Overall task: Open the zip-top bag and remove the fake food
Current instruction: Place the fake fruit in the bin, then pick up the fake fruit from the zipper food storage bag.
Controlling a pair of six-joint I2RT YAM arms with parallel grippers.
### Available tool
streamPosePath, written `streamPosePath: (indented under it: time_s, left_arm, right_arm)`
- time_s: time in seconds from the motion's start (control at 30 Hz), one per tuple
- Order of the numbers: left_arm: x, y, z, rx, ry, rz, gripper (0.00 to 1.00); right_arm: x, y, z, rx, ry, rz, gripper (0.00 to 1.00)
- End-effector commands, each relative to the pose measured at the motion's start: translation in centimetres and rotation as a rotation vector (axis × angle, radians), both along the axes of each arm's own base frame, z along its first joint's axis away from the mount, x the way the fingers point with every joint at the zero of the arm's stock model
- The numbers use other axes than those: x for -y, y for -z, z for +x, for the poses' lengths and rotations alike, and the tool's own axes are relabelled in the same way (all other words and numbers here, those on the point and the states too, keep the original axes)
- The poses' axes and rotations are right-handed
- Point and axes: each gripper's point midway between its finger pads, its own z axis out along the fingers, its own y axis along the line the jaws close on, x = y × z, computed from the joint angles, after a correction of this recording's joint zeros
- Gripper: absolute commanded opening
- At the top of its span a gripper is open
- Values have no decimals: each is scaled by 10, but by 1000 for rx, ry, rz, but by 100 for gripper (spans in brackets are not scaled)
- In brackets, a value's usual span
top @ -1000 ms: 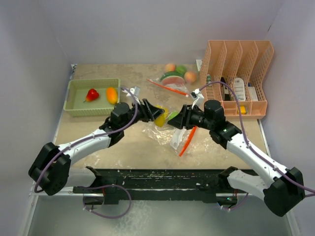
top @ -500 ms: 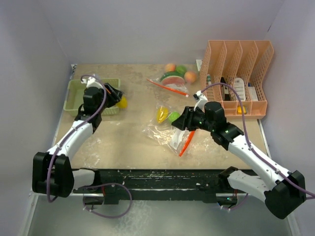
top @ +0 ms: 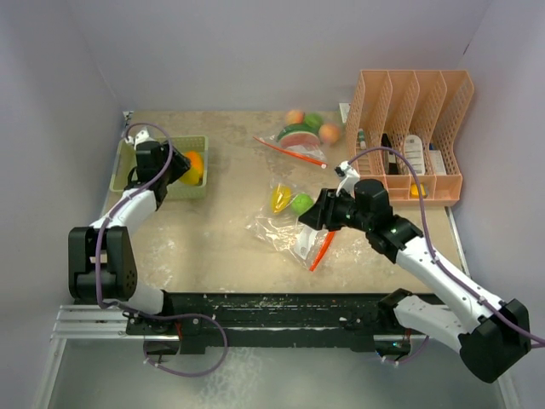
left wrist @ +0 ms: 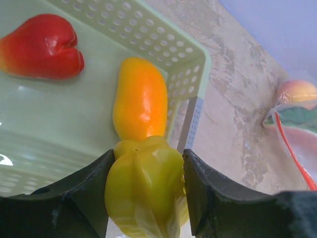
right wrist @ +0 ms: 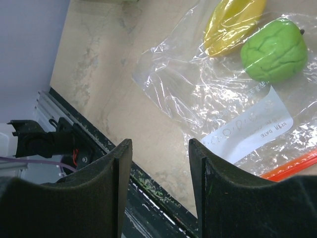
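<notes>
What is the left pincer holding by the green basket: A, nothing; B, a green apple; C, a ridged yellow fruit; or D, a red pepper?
C: in the left wrist view the left pincer has a ridged yellow fruit clamped between its fingers, at the corner of the basket.

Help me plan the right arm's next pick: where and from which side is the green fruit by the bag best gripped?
Grip the green fruit across its round, lumpy middle, coming straight down from above with the open right gripper. It lies low against the crinkled bag, and the yellow piece crowds one side, so set the fingers on the two free sides.
</notes>
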Motion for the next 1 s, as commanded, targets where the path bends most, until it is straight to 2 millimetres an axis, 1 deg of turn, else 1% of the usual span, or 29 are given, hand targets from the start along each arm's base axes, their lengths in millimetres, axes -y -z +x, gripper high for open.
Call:
streamPosePath:
  time_s: [0.0,0.1,0.13,0.2,0.3,0.33,0.37,0.43,0.5,0.53,0.63,0.7,0.73,0.8,0.87,0.9,0.97]
  left_arm:
    - [-12,-35,21,97,-19,-1,59]
    - [-7,-41,22,117,-3,-29,83]
    - [-7,-43,21,122,0,-34,89]
    - [-7,-50,19,133,1,-30,99]
    - [-10,-60,11,138,-13,-10,99]
    - [-8,-66,8,150,-2,-9,99]
    - [-5,-71,5,163,14,-14,99]
    - [11,-81,0,194,71,-29,99]
    - [35,-84,-5,205,150,-52,99]
    - [51,-84,-8,205,194,-55,99]
    - [108,-82,-20,210,325,-46,99]
    - [147,-76,-31,210,417,-61,100]
    - [172,-71,-39,203,473,-65,99]
    - [203,-58,-49,181,545,-60,98]
    - [231,-38,-60,144,619,-61,99]
    - [244,-24,-66,122,657,-63,99]
    - [263,-2,-77,84,715,-80,99]
  right_arm:
    - [2,-4,0,36,1,-5,52]
    - [2,1,-1,26,-1,-7,52]
    - [2,1,0,26,-1,-7,52]
    - [2,1,0,25,-2,-5,52]
    - [3,0,1,31,9,-9,52]
    - [5,1,3,32,21,-17,52]
    - [8,3,5,31,39,-30,51]
    - [13,7,8,18,80,-45,51]
    - [16,14,11,-6,110,-48,50]
    - [17,17,13,-19,124,-42,50]
    - [24,30,18,-64,175,-19,46]
    - [33,35,22,-83,217,-4,43]
    - [37,36,23,-89,236,5,41]
    - [49,38,25,-93,277,11,39]
    - [63,39,26,-94,321,4,37]
    - [70,40,25,-91,339,-5,37]
    - [81,41,22,-90,367,-27,37]
